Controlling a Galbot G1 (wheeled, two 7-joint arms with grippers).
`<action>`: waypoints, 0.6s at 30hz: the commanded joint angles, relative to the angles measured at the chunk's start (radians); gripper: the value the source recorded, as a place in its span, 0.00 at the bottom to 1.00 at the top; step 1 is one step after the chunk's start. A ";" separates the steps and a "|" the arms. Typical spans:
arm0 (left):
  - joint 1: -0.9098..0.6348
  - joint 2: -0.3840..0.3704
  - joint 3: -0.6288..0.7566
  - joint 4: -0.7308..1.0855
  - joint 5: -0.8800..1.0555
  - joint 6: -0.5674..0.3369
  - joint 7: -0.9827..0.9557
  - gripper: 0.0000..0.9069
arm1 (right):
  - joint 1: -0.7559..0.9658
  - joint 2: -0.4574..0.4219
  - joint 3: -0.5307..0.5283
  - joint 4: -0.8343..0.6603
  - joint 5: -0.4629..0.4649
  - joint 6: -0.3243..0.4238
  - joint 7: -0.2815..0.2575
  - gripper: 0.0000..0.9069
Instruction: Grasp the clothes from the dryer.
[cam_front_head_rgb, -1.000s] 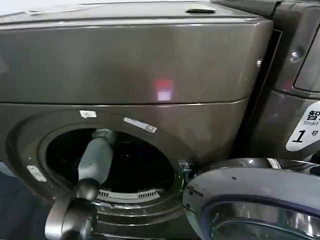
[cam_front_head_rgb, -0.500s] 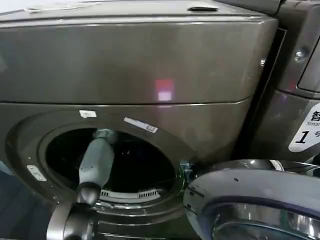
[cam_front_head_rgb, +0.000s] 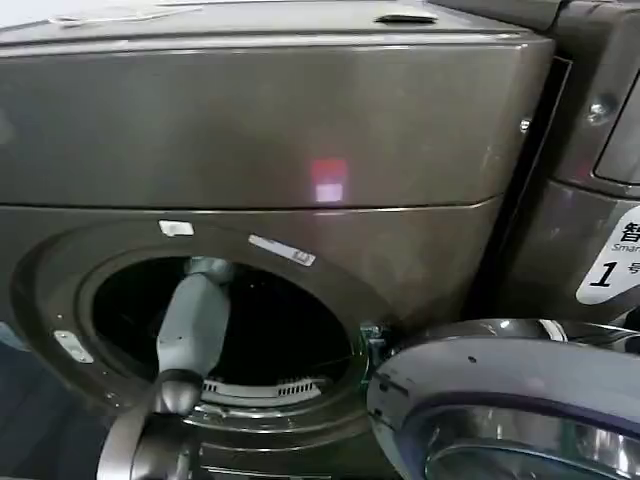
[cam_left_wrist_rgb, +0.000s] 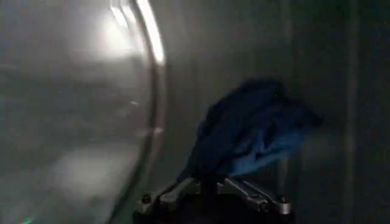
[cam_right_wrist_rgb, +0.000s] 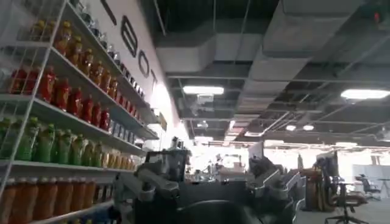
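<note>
A: Head view first, what's changed?

B: Not much. My left arm is through the round mouth of the dryer, same as a sec ago, forearm maybe a touch deeper into the drum. The door hangs open at the right. So I reckon I'm at the grab, not the pull-out yet.

A: Left wrist view?

B: The clothes, a dark blue bundle, sit inside the drum against its wall, right in front of my left gripper. Fingers are nearly together, one each side of the bundle's near edge, fabric clamped. Next it needs drawing out of the drum, imo.

A: Right wrist?

B: My right gripper points out at the room, shelves of bottles nearby. Open, holding nothing, parked away from the work.
</note>
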 joint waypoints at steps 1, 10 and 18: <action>0.044 -0.034 -0.022 -0.058 -0.303 0.111 -0.467 0.00 | 0.010 0.003 -0.019 0.002 -0.010 0.016 0.011 1.00; 0.111 -0.081 0.001 -0.120 -0.732 0.224 -0.850 0.00 | 0.008 0.002 -0.027 0.003 -0.015 0.021 0.011 1.00; 0.207 -0.125 0.008 -0.273 -1.002 0.290 -1.003 0.00 | 0.004 -0.001 -0.030 -0.001 -0.029 0.029 0.030 1.00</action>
